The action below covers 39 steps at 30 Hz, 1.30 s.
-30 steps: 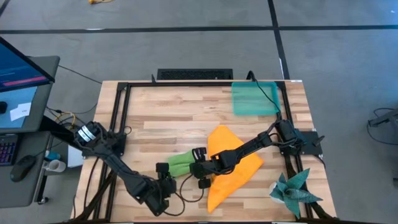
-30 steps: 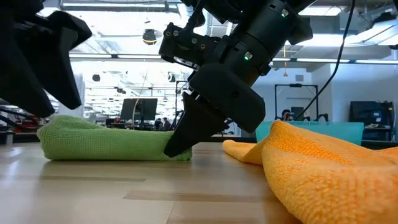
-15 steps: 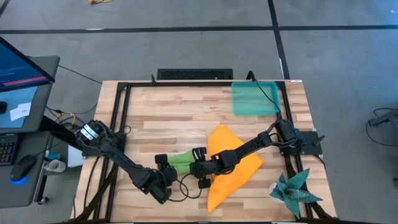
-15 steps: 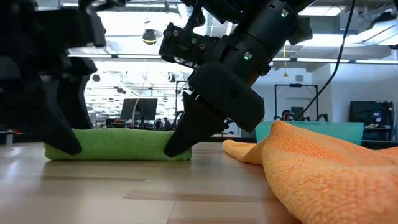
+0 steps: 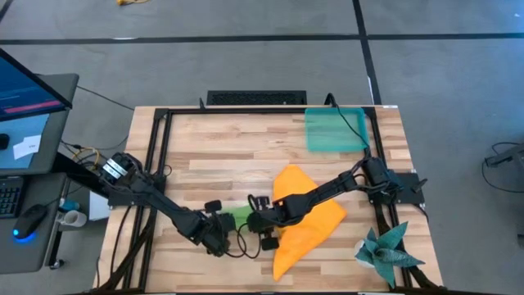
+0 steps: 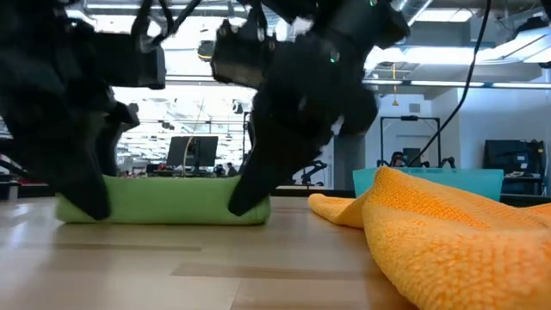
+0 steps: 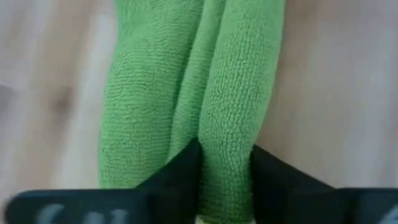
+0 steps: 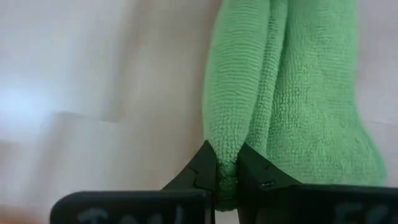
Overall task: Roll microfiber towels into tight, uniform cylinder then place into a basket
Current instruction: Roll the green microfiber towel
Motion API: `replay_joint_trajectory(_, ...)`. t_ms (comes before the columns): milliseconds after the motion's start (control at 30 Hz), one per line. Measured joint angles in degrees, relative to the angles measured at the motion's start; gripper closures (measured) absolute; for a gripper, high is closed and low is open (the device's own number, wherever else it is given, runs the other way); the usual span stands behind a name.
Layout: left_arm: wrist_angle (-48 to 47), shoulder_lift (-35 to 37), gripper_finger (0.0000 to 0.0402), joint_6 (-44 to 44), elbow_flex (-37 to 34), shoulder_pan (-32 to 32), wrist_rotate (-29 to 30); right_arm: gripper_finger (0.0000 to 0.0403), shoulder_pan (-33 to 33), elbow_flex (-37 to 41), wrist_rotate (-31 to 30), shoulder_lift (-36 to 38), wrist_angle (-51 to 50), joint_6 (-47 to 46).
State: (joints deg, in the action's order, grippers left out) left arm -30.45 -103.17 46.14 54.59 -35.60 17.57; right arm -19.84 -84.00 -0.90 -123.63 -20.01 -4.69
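We pinch the green towel (image 6: 164, 200) at both ends.
Left gripper (image 7: 225, 163) and right gripper (image 8: 226, 167) each clamp a fold, so the roll stays tight.

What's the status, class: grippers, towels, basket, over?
Left gripper and right gripper each pinch an end of the green towel. Orange towel unrolled beside. Basket empty, path clear.
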Motion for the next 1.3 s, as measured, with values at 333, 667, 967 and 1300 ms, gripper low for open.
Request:
replay_joint_trajectory(333,11.95,5.49,0.0372,3.81,-0.3,0.25,-18.87,0.0359,3.11,-2.98,29.72,-0.46,-1.67,-10.65)
replay_joint_trajectory(667,12.18,5.62,0.0363,12.24,-4.4,0.73,-18.73,0.0359,7.13,-3.02,36.1,-5.84,1.73,-24.8)
replay_joint_trajectory(967,15.16,5.68,0.0368,6.39,-5.88,1.16,-18.22,0.0359,8.65,-2.92,36.62,-6.06,2.33,-29.69)
replay_joint_trajectory(1300,15.03,5.62,0.0301,3.41,-5.9,1.03,-15.94,0.0358,8.59,-2.85,36.11,-6.06,2.71,-30.42)
